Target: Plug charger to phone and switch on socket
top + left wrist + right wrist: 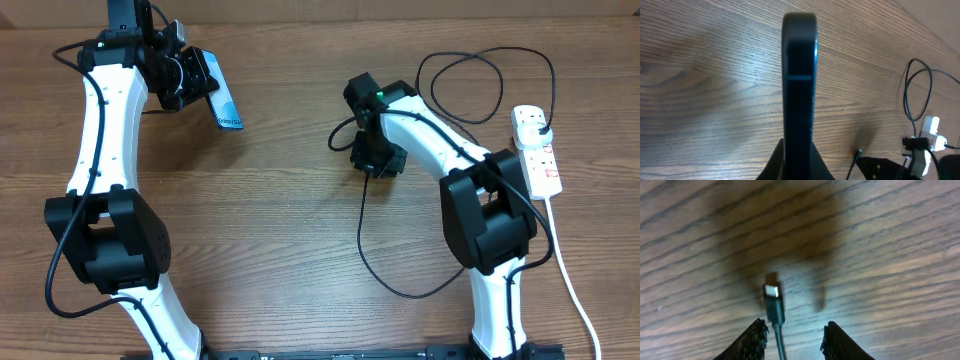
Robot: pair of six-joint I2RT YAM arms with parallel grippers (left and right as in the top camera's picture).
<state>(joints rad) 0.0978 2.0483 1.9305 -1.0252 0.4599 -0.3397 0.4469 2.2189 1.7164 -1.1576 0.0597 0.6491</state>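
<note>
Showing left pincer clamped on slim blue-screened black phone, held above brown wooden tabletop; right pincer spread astride thin black charger cable nr connector tip. Risk: off-centre closing may flick tip, misaligning w/ phone port.

No lettering is coming through legibly in any view.
The slim smartphone with the blue-teal screen is showing a short line of small dark text near its lower short edge, too tiny to make out. The white oblong power strip is carrying small red markings that are likewise proving unreadable.
</note>
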